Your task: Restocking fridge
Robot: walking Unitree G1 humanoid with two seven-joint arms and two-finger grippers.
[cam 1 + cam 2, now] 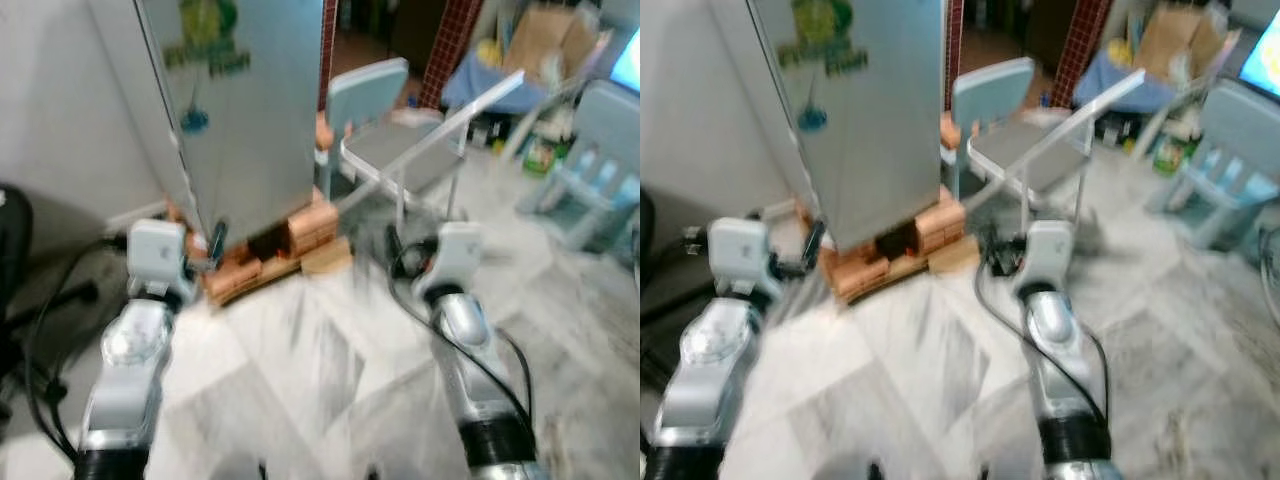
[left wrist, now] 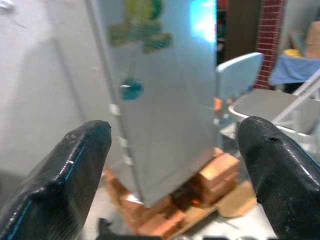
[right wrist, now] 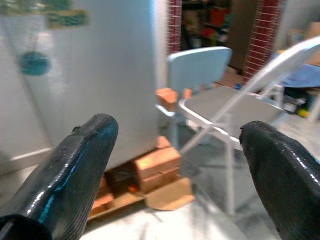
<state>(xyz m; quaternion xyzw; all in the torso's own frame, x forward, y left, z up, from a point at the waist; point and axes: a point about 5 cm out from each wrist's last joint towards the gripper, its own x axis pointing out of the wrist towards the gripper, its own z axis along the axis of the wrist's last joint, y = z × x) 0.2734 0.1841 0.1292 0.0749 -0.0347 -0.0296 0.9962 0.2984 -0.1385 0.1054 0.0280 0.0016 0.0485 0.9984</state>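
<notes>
A tall grey fridge with green and blue stickers on its shut door stands on stacked orange bricks, just ahead and to the left. My left gripper is open and holds nothing; it faces the fridge door from close by, low near the bricks. My right gripper is also open and bare, held over the floor to the right of the fridge, facing its lower corner. Both eye views are blurred.
A grey folding chair and a light blue small chair stand right of the fridge. A second blue chair and a cardboard box are at the far right. A black office chair is at the left. Cardboard lies by the bricks.
</notes>
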